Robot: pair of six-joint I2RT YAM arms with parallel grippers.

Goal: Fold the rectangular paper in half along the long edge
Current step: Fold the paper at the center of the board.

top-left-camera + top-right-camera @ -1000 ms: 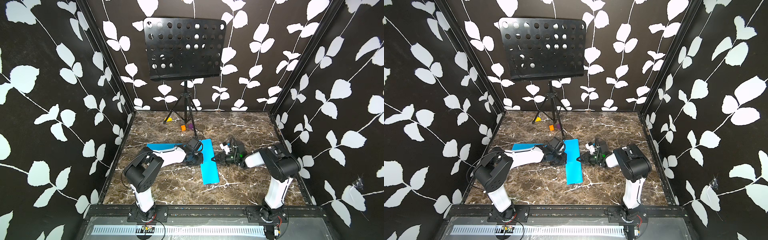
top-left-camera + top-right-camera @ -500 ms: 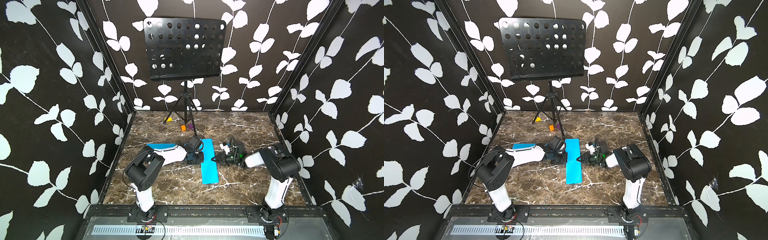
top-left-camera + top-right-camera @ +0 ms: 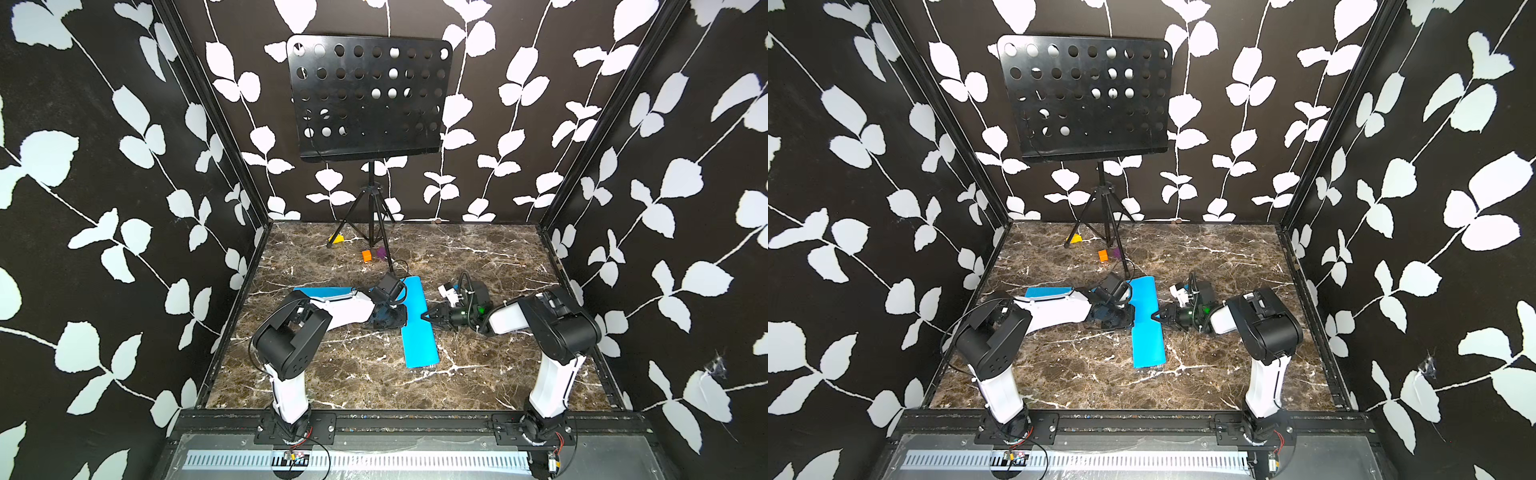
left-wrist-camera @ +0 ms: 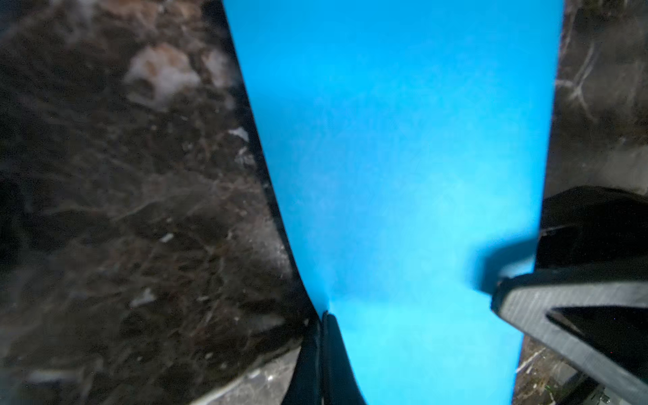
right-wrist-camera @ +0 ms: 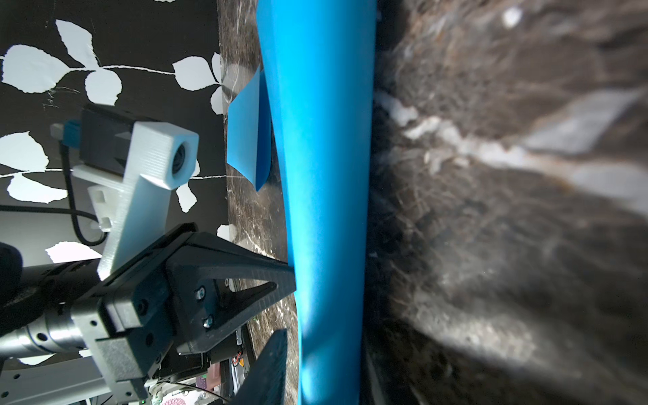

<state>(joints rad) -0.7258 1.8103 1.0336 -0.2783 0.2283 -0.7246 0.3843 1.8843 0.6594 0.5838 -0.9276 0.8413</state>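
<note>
While the left gripper (image 3: 398, 319) stays pinched shut on the left edge of the blue paper (image 3: 419, 345), the right gripper (image 3: 429, 317) has eased its jaws apart at the right edge. One finger (image 4: 561, 301) now stands just clear of the sheet. Paper unmoved: narrow strip in the middle of the marble table (image 3: 353, 374), running near to far, left edge lifted. Reads as fold laid over, right side released. Crease likely still wants pressing.
</note>
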